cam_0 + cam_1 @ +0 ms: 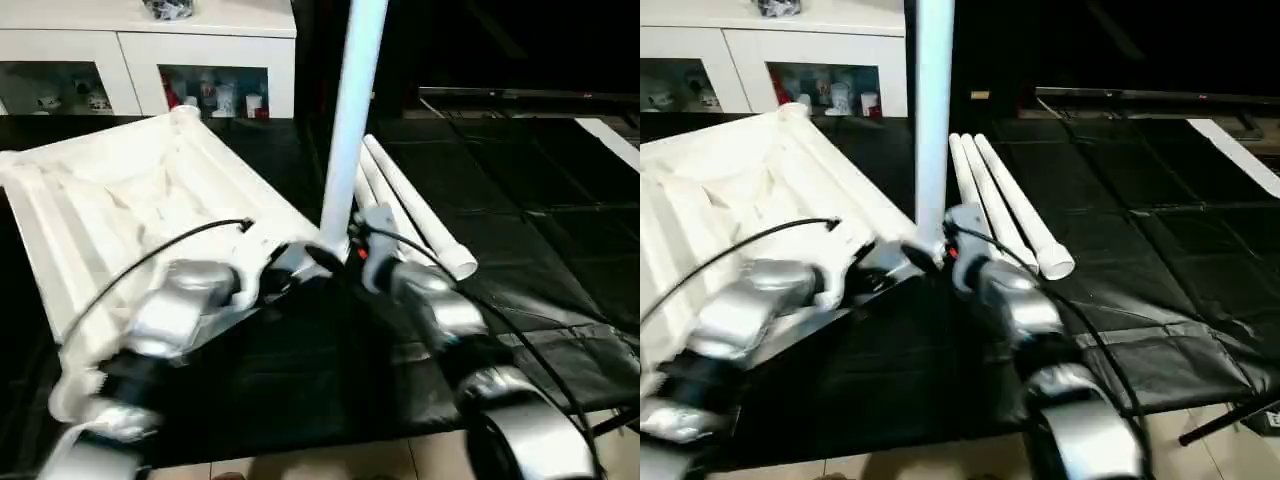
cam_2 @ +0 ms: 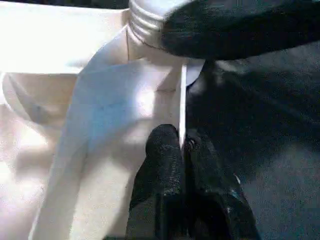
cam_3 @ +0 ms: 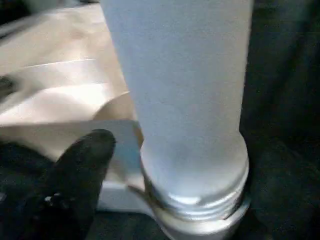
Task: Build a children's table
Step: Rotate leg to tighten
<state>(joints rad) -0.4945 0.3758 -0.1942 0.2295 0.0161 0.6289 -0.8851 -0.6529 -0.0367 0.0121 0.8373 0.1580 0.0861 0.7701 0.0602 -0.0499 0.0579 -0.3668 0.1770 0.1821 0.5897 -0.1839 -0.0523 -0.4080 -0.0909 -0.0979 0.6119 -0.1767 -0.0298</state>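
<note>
table top: the white table top [image 1: 120, 200] lies upside down on the black mat [image 1: 520, 230], ribbed underside up, filling the head view from 9 to 11 o'clock.
standing leg: one white leg [image 1: 352, 110] stands upright in the corner socket [image 3: 200, 220] nearest the robot, rising out of the head view at 12 o'clock; its threaded end shows at the socket.
spare legs: three more legs [image 1: 1005, 205] lie side by side on the mat just beyond the right arm, running toward 5 o'clock.
left gripper: the left gripper [image 2: 182, 165] has its fingers closed on the edge of the table top by that corner.
right gripper: the right gripper [image 1: 352, 240] is at the foot of the standing leg; its jaws are spread.
background: a white cabinet [image 1: 150, 50] with glass doors at 11 o'clock.
</note>
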